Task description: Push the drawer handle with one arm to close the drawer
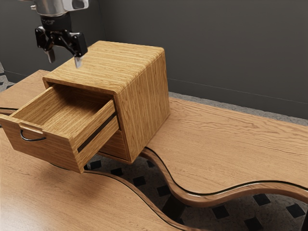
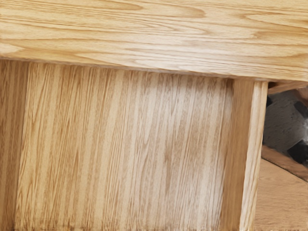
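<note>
Drawer is well out of the wooden cabinet on the table, w/ its thin black bow handle on the outer face of the drawer front, toward the exterior view's left. Our hand hangs up high, fingers spread wide, nothing b/w them, no contact w/ handle or cabinet.

Step in hand, as we judge it: get round to the outer side of the drawer front. Push hasn't begun. We should clear the front panel's top edge first, then drop to handle ht; coming down too soon puts us inside the drawer, where we'd press on the floor or shove it the wrong way. Best bring fingers together beforehand, so we have one firm, blunt contact & don't snag the bow.

Then press approx. mid-handle, straight along the drawer's travel into the cabinet, slow & level. Off-centre push could rack the drawer in its runners; downward push could tip the front; too much force might slide the whole cabinet on the table. Keep pushing till front sits flush, then back straight off.
</note>
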